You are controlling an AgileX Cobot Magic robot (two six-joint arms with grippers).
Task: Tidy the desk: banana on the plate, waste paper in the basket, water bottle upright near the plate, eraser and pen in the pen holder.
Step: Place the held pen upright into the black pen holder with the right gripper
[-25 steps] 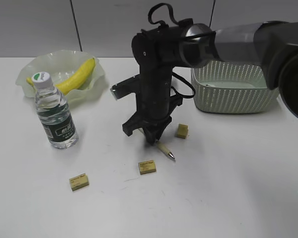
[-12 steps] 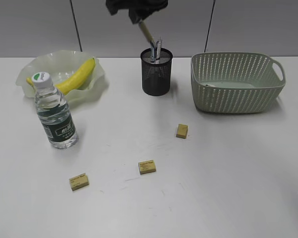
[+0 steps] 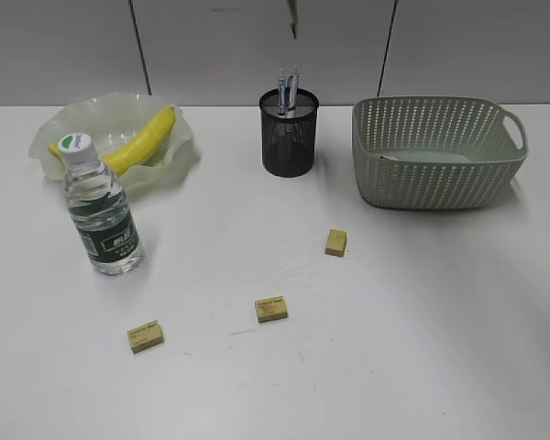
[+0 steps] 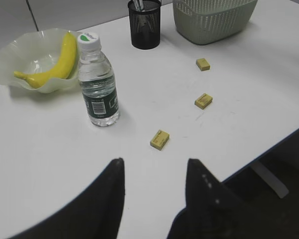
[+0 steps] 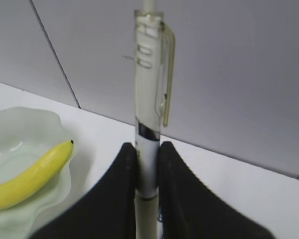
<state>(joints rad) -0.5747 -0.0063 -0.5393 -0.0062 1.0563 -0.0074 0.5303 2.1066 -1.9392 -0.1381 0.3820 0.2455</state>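
1. My right gripper point(image 5: 147, 164) has lifted clear above the holder point(image 3: 289, 135), jaws clenched on the pen point(image 5: 148, 114); drop-in comes next.
2. Left gripper point(image 4: 154, 172) released, idle near the bottle point(image 4: 98, 84).
3. Three erasers point(image 3: 335, 242) lie in front of the holder.

The yellow banana point(image 3: 145, 140) lies in the ruffled pale-green plate point(image 3: 50, 128) at ten o'clock on the white surface point(image 3: 422, 348). The water bottle point(image 3: 101, 209) stands upright just in front of it. Three tan erasers point(image 3: 271, 309) lie scattered centrally. The black mesh pen holder point(image 3: 289, 134) sits at twelve, the basket point(image 3: 435, 156) at two. A white pen point(image 5: 148, 124) is clamped upright between the right jaws
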